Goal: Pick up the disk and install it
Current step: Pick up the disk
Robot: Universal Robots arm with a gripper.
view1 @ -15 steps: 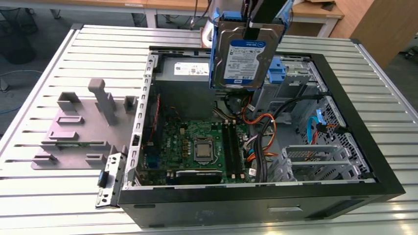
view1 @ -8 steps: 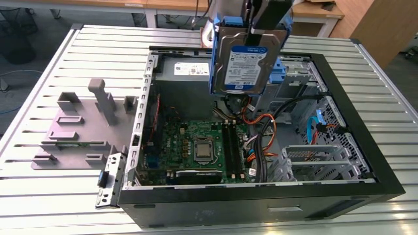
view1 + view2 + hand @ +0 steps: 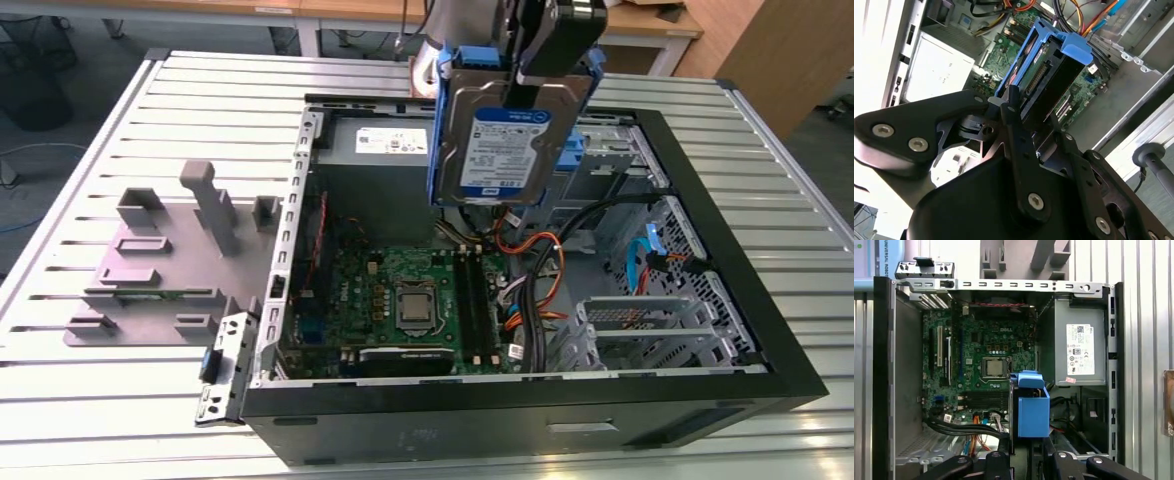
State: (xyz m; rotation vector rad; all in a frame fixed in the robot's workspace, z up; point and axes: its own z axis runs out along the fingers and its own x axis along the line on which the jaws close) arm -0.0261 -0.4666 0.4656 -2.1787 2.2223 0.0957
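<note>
Ribbed metal tabletop (image 3: 107, 120) under an open black computer case (image 3: 534, 420), and at upper centre of the exterior view the black gripper (image 3: 550, 55) is clamped on the silver, blue-railed disk (image 3: 501, 140), hanging upright above the case: picked up, I judge, not yet installed.
</note>
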